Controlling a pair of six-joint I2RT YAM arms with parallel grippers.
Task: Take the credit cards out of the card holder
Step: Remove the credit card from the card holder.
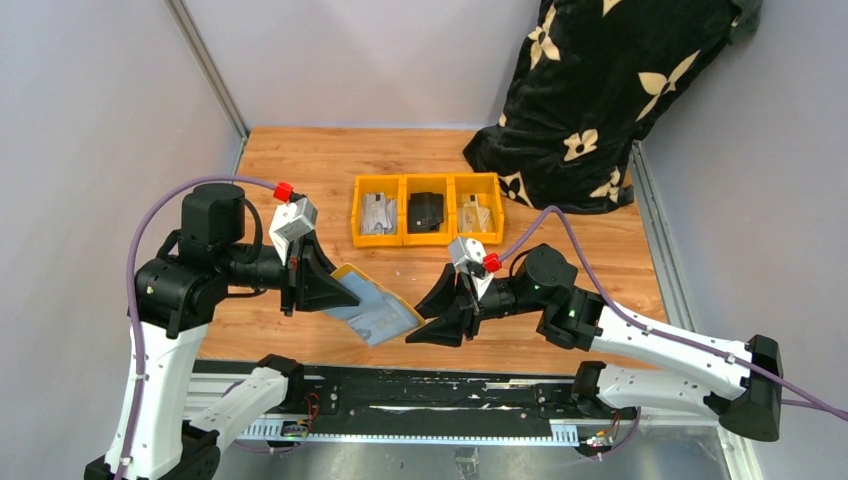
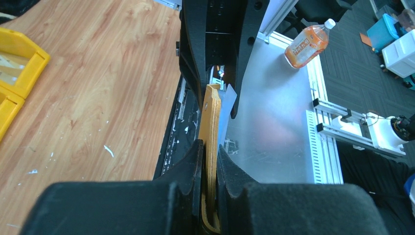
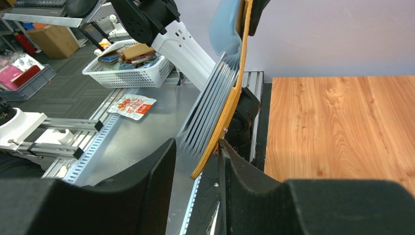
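Observation:
My left gripper is shut on the mustard-tan card holder and holds it open, tilted, above the table's near edge. Its blue-grey inside faces up. In the left wrist view the jaws pinch the holder's tan edge. My right gripper is open at the holder's right end. In the right wrist view several pale grey plastic sleeves fan out from the holder's cover. The holder's lower corner and the sleeve ends lie between my open right gripper's jaws, close to the right finger.
Three orange-yellow bins stand at the table's middle back, one holding a black wallet. A black cloth with pale flowers hangs at the back right. The metal rail runs below the holder.

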